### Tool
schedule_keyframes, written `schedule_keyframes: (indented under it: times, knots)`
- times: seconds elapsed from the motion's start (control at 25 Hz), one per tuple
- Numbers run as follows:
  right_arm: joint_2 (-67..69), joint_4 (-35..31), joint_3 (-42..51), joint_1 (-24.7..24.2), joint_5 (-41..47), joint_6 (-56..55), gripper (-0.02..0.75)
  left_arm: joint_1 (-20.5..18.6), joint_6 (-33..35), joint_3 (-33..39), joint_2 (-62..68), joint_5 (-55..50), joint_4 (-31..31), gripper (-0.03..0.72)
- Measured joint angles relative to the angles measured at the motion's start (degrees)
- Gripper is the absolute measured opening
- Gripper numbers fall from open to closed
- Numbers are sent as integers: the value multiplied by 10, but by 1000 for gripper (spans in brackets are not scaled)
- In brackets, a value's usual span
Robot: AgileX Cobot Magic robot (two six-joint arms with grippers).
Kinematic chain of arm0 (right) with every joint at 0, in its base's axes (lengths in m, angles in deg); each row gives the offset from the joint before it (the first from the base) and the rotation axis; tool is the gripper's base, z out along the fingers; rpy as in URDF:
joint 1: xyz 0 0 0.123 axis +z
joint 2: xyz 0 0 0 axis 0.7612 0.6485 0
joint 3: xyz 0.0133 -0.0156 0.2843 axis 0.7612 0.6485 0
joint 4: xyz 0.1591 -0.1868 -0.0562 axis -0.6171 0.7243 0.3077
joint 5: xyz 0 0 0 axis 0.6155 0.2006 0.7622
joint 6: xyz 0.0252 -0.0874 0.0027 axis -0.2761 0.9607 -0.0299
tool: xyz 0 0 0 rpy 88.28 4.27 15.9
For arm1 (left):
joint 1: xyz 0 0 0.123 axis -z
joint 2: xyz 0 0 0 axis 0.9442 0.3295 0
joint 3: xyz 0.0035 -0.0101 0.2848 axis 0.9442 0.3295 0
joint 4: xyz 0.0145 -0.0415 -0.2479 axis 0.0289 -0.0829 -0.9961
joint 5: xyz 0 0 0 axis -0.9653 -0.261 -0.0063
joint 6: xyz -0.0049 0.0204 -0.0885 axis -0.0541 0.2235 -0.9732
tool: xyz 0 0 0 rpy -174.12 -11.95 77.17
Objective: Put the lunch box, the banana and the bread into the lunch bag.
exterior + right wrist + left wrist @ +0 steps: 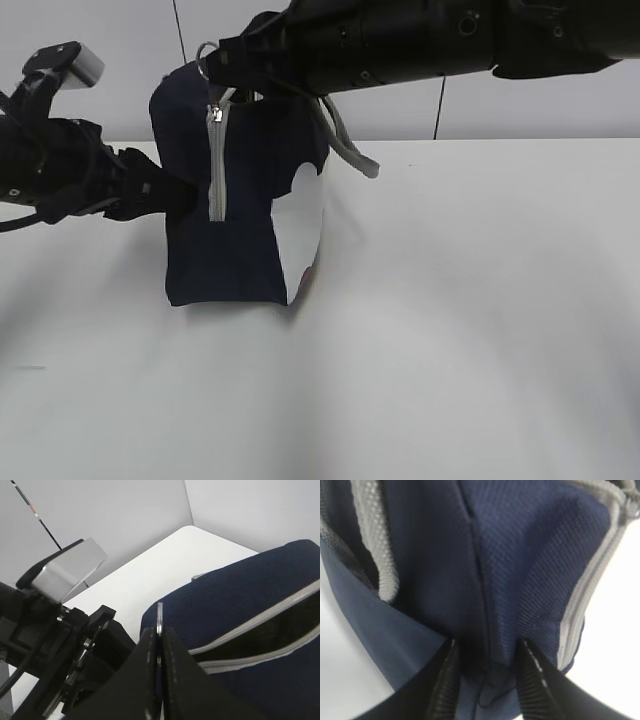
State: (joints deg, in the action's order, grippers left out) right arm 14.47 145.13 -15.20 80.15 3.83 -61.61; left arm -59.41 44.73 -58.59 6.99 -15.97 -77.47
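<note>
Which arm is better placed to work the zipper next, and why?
Right. The right gripper is already shut on the ring pull atop the lunch bag; the left gripper is only closing on the bag's side.

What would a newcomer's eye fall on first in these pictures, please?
The navy lunch bag standing on the white table, left of centre. The right gripper, reaching across from above, is shut on the zipper's ring pull, while the left gripper is closing on the bag's fabric at its left side.
</note>
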Motion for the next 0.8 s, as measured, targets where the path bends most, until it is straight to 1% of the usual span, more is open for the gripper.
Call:
schedule_keyframes:
  times: [0.2,0.28,0.56,0.8]
  knots:
    - [0,1,0,0,0,0,6,0,0,-1,6,-9,-1,90]
    - [1,1,-4,0,1,0,6,0,0,-1,6,-16,5,59]
    - [3,-2,-25,0,38,0,6,0,0,-1,6,-27,14,48]
    - [38,-10,-61,0,44,-3,6,0,-11,-1,6,-32,40,48]
